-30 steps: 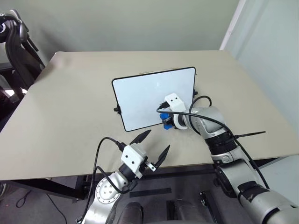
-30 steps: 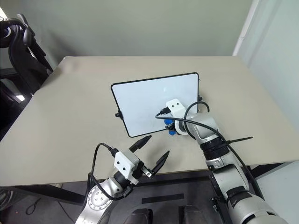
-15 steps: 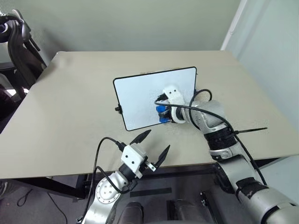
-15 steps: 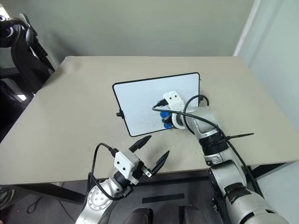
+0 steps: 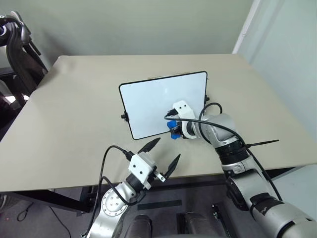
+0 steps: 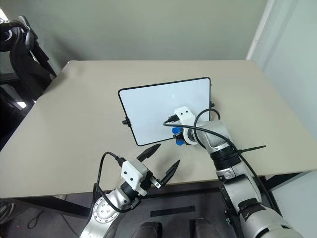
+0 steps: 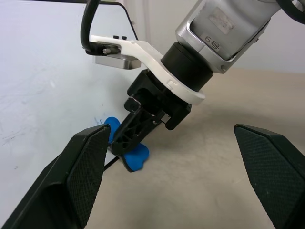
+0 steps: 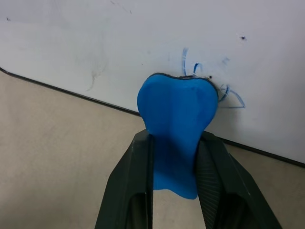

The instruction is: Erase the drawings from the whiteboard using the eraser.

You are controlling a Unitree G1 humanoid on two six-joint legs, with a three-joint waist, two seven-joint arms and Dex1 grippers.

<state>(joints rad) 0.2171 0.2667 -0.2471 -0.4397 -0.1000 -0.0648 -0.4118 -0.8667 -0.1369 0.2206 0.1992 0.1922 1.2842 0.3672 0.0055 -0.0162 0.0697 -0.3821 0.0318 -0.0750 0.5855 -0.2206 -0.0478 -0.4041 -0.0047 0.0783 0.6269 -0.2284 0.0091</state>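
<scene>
Beige surface carrying the whiteboard, propped up at a tilt near its middle, black-framed with rounded corners and a small knob on its left edge.

Right gripper angled down onto the board's near right corner, jaws clenched on the eraser, a bright blue block squeezed between the two black fingers. Eraser's leading end pressed against the white face just inside the near frame edge, its rear part hanging over the frame and the beige surface.

Drawings: thin blue pen strokes, poking out from behind the eraser's far edge and to one side of it, partly covered. Faint grey smudges elsewhere on the board.

Left gripper held off the near edge of the surface, well apart from the board, jaws released and spread wide, grasping nothing.

Dark chair at the far left beyond the surface.
</scene>
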